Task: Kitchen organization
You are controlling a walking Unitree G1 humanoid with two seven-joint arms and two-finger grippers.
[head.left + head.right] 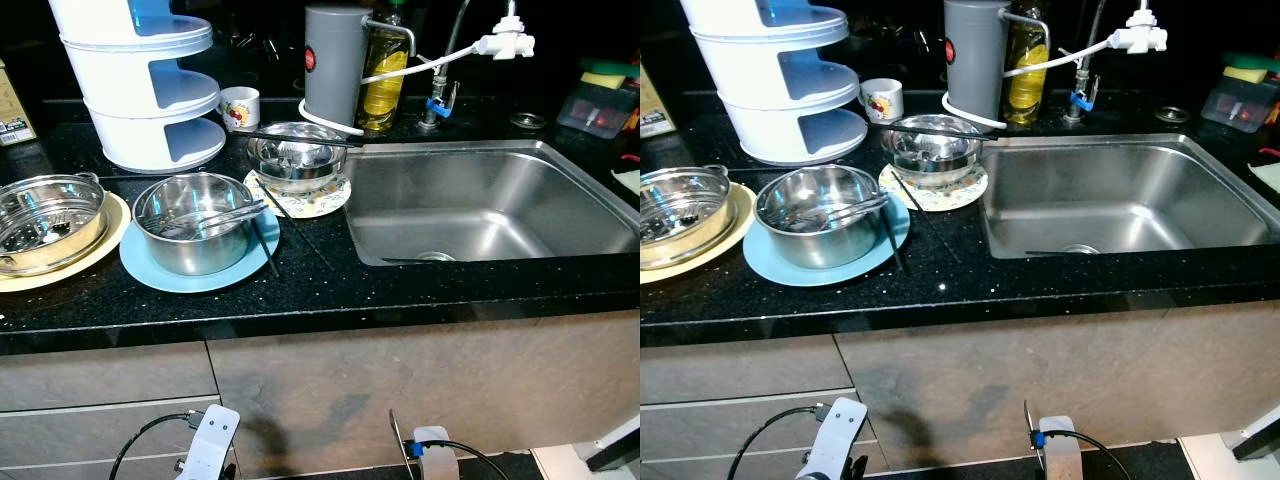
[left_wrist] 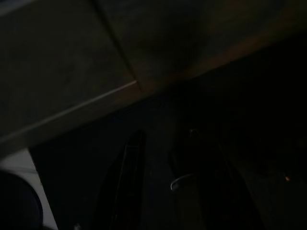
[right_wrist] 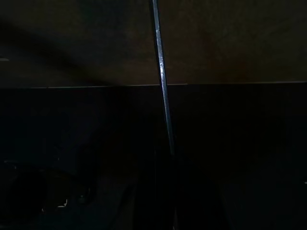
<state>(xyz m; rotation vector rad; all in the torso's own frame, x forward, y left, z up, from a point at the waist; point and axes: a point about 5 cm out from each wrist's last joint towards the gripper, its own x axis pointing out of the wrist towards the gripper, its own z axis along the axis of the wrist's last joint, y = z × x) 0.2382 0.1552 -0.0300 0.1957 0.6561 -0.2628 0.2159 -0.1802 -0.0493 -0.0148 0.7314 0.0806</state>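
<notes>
Presently, stock on the black counter [image 1: 330,285], taken from the robot's standpoint:

- Steel bowl [image 1: 195,220] holding loose cutlery, seated on a blue plate [image 1: 150,272], at about 11 o'clock. A black chopstick [image 1: 266,248] leans off its right rim onto the plate.
- Second steel bowl [image 1: 297,155], on a patterned plate [image 1: 322,200], just behind and right of the first, at about 12 o'clock, touching the sink's left edge. A dark chopstick lies across its rim.
- Steel strainer pot [image 1: 42,220] on a pale yellow plate [image 1: 105,245], at 10 o'clock.
- White tiered rack [image 1: 140,85] with blue shelves, behind the bowls; a small printed cup [image 1: 240,107] just beside it.
- Grey canister [image 1: 335,60] and oil bottle [image 1: 385,75], behind the sink's left corner; faucet [image 1: 445,60] with a white fitting beside them.
- Sink [image 1: 480,205], at 1 o'clock, basin bare.

Progress, as a judgement: little or nothing appears sorted. Bowls, cutlery and plates sit in mixed stacks on the counter, and the sink has received nothing. Nearly all of the organizing seems left to do.

Grippers: both arms hang low in front of the cabinet fronts [image 1: 400,370], at about 6 o'clock, well below the counter edge.

- Left gripper [image 2: 158,187]: wrist view very dark; two fingers faintly made out, but their spread cannot be told. Nothing seen in them.
- Right gripper: wrist view very dark; a thin pale rod [image 3: 161,76] runs straight out from where the fingers should be. Whether it is held, and how the fingers stand, cannot be told.
</notes>
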